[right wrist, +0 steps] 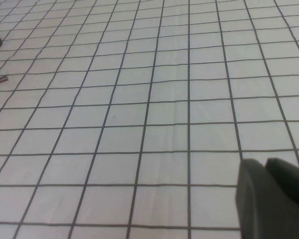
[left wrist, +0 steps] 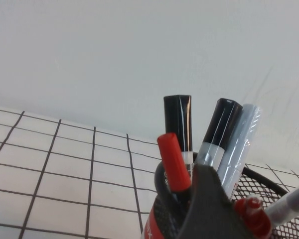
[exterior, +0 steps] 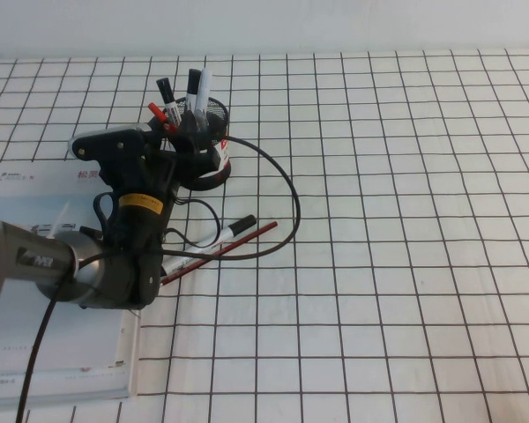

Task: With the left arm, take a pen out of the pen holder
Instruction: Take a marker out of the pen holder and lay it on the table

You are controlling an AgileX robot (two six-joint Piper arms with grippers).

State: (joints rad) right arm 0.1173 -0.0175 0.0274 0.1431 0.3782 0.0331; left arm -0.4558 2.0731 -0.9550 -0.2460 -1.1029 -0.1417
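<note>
Though half-hidden, seemingly black-mesh pen holder [exterior: 218,118]

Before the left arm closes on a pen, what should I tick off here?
1. Left gripper at the pen holder: ok.
2. Its jaws open: ok.
3. Single pen between the jaws: cannot tell; red-capped pen sits beside one finger.
4. Holder upright: ok.
5. Black cable away from the holder: not ok, it loops right beside it.
6. Right gripper away, over bare cloth: ok.
</note>
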